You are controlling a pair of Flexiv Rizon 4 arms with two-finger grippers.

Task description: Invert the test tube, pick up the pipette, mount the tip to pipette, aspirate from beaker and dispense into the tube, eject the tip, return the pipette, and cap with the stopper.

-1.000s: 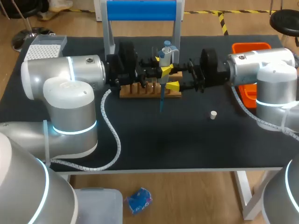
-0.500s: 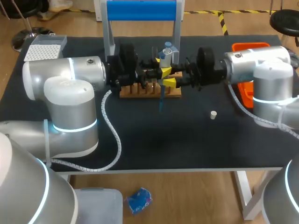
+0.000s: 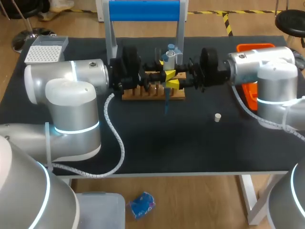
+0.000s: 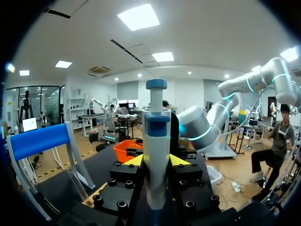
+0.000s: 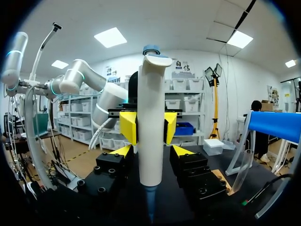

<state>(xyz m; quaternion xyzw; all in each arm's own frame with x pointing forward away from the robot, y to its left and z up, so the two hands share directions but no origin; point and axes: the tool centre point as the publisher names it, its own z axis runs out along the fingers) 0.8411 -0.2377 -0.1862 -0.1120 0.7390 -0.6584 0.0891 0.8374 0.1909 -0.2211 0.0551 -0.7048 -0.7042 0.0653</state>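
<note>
Black bench (image 3: 167, 143) seen from above, with both my arms meeting over its far middle.

Left end effector (image 4: 156, 162): clenched on the pipette (image 4: 156, 136). Its yellow pads press the white barrel from two sides, with the plunger up and the blue tip (image 3: 166, 102) pointing down.

Right end effector (image 5: 151, 151): released. Its fingers flank the same barrel lower down, opposite the left, with a slim gap on each side.

Handling, as I judge it: the pipette is light, rigid plastic, smooth and so prone to slip or twist. It is best taken at mid-barrel, clear of the plunger and ejector. The tip is thin, probably held on by friction alone, and should not be knocked sideways.

The pipette hangs upright just above the wooden rack (image 3: 143, 91), which stands before a blue-topped frame (image 3: 144, 10). A small pale stopper (image 3: 217, 117) lies alone on the bench, nearer me and to the right. An orange tray (image 3: 255, 47) sits at the right edge and a white tip box (image 3: 45, 50) at the far left corner.
</note>
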